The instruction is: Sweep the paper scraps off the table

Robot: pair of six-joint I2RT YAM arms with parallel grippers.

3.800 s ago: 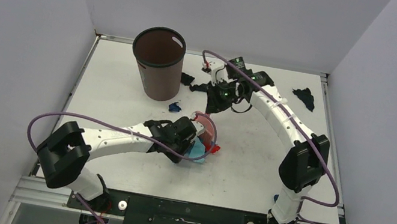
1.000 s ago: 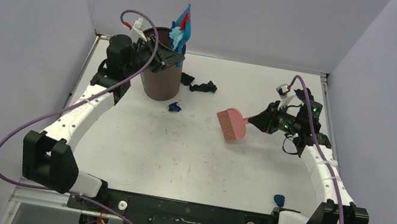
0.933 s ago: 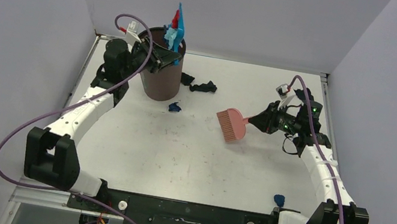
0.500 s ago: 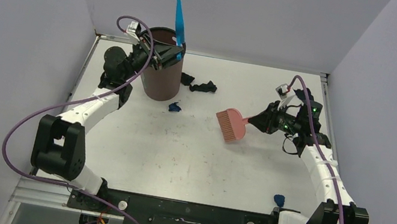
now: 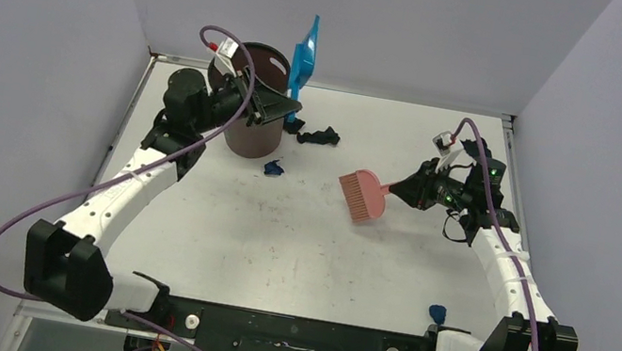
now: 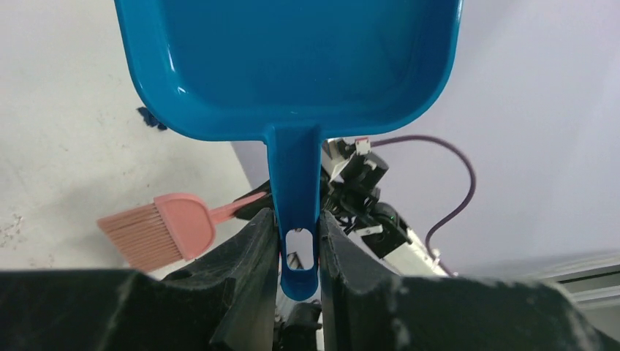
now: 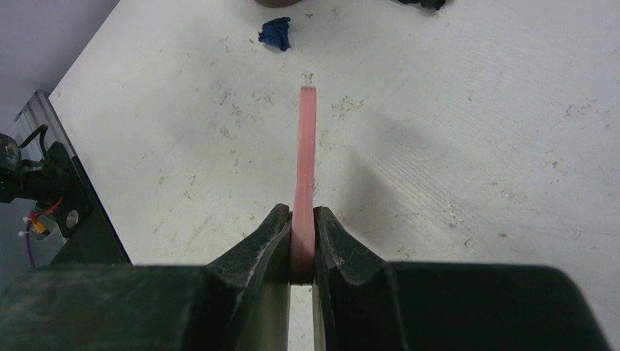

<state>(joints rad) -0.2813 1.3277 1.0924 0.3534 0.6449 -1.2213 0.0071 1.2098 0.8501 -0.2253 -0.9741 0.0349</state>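
Paper scraps point(image 5: 273, 167) on table point(image 5: 276, 246): blue one, black bunch by bin point(image 5: 248, 132), one near right arm base. Left gripper point(image 6: 298, 241) clamped on dustpan point(image 6: 292, 66) handle, pan empty, moving away from bin after dumping. Right gripper point(image 7: 302, 241) pinching brush point(image 5: 363, 194) handle, bristles near table, ready for sweep.
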